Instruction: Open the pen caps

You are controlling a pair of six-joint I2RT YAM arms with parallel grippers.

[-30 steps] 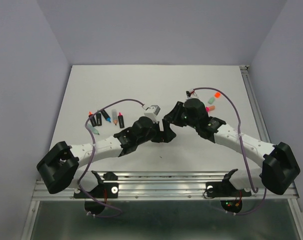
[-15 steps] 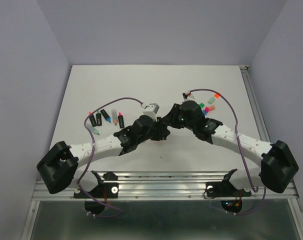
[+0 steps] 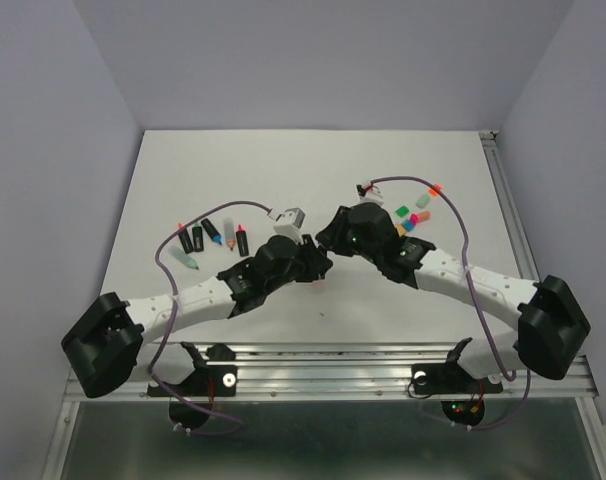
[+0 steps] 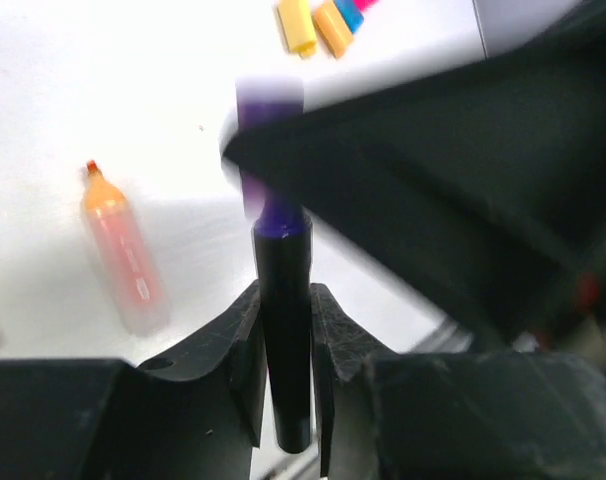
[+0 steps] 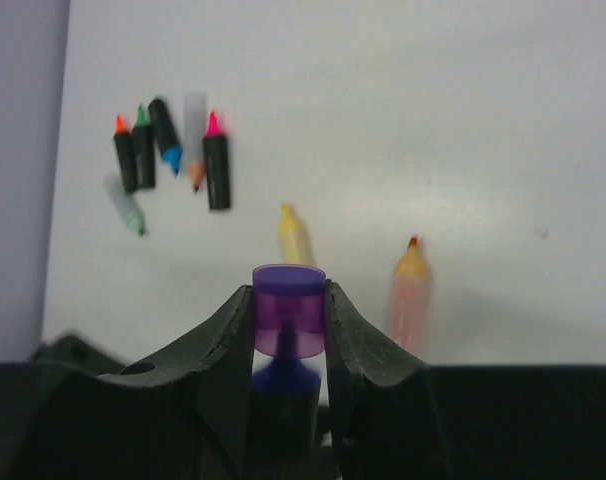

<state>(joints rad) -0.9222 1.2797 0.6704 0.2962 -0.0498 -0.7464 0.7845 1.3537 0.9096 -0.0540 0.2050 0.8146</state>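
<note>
Above mid-table the left gripper (image 4: 286, 320) clamps the slim black plastic pen body (image 4: 283, 250) while the right gripper (image 5: 288, 320) pinches its stubby translucent purple cap (image 5: 287, 290), light, rigid and slick, probably best squeezed across its sides and pulled straight.

Both arms stretch inward from the desk's (image 3: 283, 170) near edge, wrists meeting. Left pincer (image 4: 285, 305) grips the black pen body (image 4: 285, 390); right pincer (image 5: 287, 300) grips the purple cap (image 5: 288, 322).
</note>
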